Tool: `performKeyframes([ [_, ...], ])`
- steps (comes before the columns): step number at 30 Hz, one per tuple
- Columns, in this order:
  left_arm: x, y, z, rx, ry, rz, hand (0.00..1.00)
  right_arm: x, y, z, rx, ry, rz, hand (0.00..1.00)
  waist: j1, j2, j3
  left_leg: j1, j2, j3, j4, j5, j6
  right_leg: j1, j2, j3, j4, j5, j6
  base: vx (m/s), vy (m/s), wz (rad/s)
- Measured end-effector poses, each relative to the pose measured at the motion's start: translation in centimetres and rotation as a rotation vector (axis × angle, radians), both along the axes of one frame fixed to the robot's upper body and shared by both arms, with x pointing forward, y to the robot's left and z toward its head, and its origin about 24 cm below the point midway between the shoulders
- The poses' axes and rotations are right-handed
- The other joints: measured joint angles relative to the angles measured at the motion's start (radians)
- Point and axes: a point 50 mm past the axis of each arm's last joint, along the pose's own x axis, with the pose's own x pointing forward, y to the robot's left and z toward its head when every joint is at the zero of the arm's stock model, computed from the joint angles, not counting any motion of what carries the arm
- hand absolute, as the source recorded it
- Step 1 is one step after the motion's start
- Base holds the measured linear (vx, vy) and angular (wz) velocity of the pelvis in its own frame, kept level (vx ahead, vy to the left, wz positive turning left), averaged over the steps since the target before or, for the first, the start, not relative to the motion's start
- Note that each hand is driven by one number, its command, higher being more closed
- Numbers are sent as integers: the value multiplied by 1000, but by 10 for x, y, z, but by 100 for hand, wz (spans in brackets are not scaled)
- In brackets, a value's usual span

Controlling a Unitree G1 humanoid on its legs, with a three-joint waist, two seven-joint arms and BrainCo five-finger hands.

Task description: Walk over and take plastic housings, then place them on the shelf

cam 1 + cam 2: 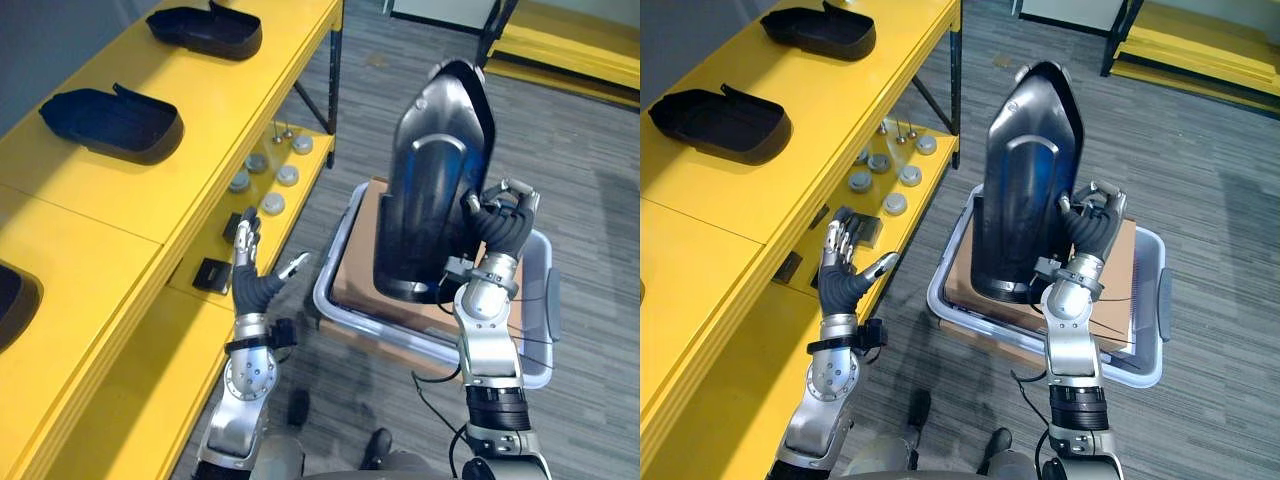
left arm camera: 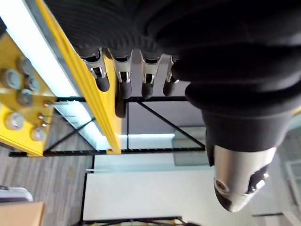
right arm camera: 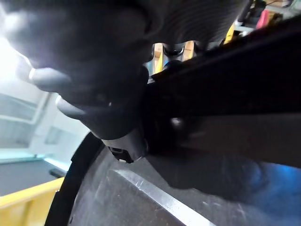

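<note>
Right hand point(image 1: 497, 232): fingers curled round the edge of a tall glossy black plastic housing point(image 1: 430, 180), held upright above a grey plastic crate point(image 1: 537, 290). Left hand point(image 1: 250, 275): fingers spread, empty, beside the yellow metal shelf point(image 1: 230, 110) bearing three matt black housings point(image 1: 115, 122).

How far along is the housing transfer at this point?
Done: three plastic housings lie on the yellow shelf. In hand: the right hand grips an upright housing above the grey bin; the left hand is open. Left: setting it on the shelf.
</note>
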Motion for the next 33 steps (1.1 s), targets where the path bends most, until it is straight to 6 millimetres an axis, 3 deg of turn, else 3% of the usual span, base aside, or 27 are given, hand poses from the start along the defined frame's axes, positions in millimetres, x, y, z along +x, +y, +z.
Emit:
performKeyframes([
  [7, 0, -29, 12, -16, -45, -112, 0, -3, 41, 1, -5, -13, 178, 100, 2, -1, -43, 19, 5, 25, -16, 0, 0, 1, 6, 29, -8, 12, -3, -28, 7, -11],
  [11, 6, -32, 12, -15, -25, -91, 0, -3, 42, 1, 4, -13, 183, 100, 1, -2, -62, 19, 5, 26, -18, 2, 3, 2, 4, 33, -17, 20, -1, -3, 5, -4],
  [12, 8, -33, 10, -8, -17, -87, 100, -3, 44, 1, 5, -12, 190, 100, 0, -3, -66, 20, 3, 28, -18, 2, 3, 3, 3, 34, -18, 22, -1, -4, 13, -4],
  [20, 18, -32, -2, -18, 66, -56, 100, -5, 53, -4, 19, 10, 261, 100, -11, -17, -88, 23, 1, 41, -18, 2, 3, 6, 2, 47, -34, 32, 0, -12, 7, -4],
  [21, 18, -32, -4, -24, 79, -59, 100, -5, 53, -4, 13, 11, 267, 0, -14, -17, -95, 23, 1, 42, -18, 2, 3, 6, 2, 48, -34, 32, 0, 0, 0, 0],
  [33, 22, -21, -13, -59, 135, -26, 100, -15, 56, -2, -18, -38, 413, 0, -25, -18, -105, 33, 1, 55, -19, 2, 3, 8, 4, 58, -32, 33, -1, -19, 3, -3],
])
